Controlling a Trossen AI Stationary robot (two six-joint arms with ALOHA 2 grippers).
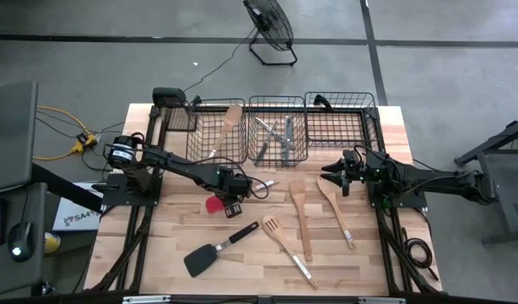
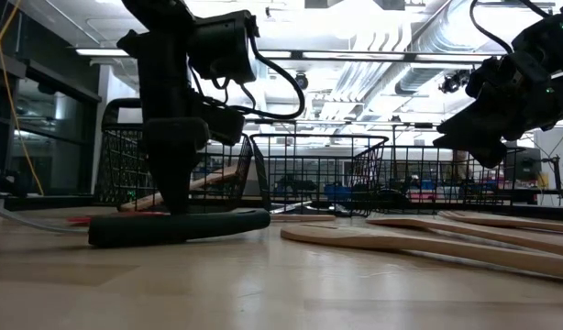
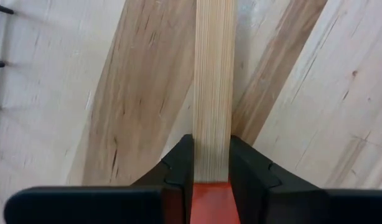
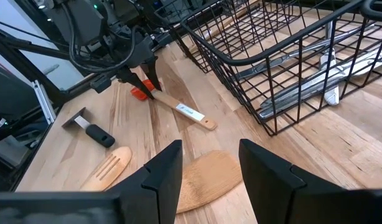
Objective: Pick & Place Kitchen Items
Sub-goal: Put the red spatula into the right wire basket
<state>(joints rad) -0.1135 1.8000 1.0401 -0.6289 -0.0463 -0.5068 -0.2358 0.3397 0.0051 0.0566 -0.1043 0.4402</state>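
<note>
Now left gripper (image 1: 231, 200) down at table's centre-left, fingers (image 3: 178, 168) pinching red-headed spatula (image 1: 239, 192) at wooden handle. Right gripper (image 1: 337, 177) hovers right, jaws apart, empty, above wooden spoon (image 1: 335, 209).

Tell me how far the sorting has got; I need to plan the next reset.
Done: a wooden spoon lies in the left basket, metal cutlery in the middle basket. In hand: the left gripper straddles the red-headed spatula where its wooden handle meets the head; it lies on the table. Left: the black turner, slotted turner and two wooden utensils. The right gripper hangs open, empty.
</note>
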